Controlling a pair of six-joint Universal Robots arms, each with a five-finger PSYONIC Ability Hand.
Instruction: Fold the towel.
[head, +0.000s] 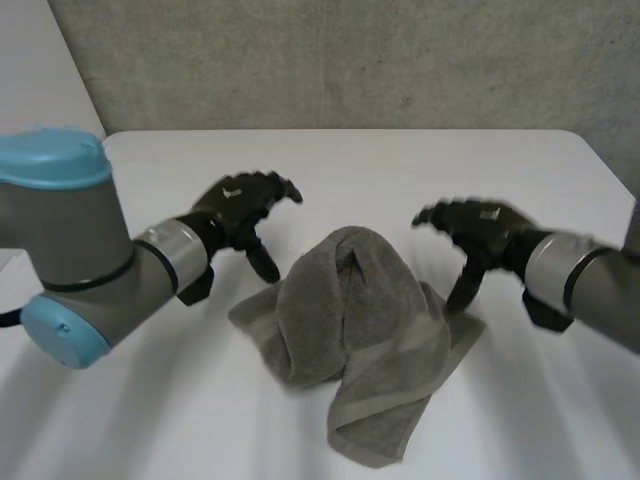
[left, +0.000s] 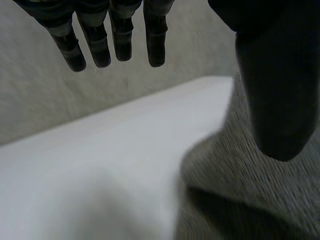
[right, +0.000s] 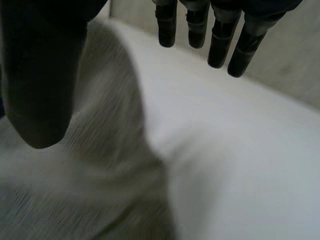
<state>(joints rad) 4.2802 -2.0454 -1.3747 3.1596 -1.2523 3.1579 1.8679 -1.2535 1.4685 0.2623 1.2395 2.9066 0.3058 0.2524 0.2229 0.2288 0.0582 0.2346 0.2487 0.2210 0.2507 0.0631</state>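
**Grey towel lies crumpled mid-table, an open hand at each side**

The towel (head: 355, 340) is grey terry cloth with a flat woven band along its hem. It is unfolded and lies rumpled in a loose heap. A rounded hump rises at its far end, soft creases run down from it, and a long flap trails towards the near edge of the table (head: 400, 170). A shorter corner sticks out on each side.

The towel sits about mid-table, between the two hands. The left hand (head: 240, 205) hovers at the towel's left side. Its fingers (left: 120, 35) are straight and spread, and its thumb (left: 272, 100) points down over the cloth's left edge, gripping nothing. The right hand (head: 478, 225) mirrors it at the right corner, with fingers (right: 220, 45) extended, thumb down and nothing held. Whether either thumb tip touches the cloth cannot be told.

The table is plain white and smooth, with rounded far corners. Behind it stands a rough, speckled grey wall (head: 350, 60).
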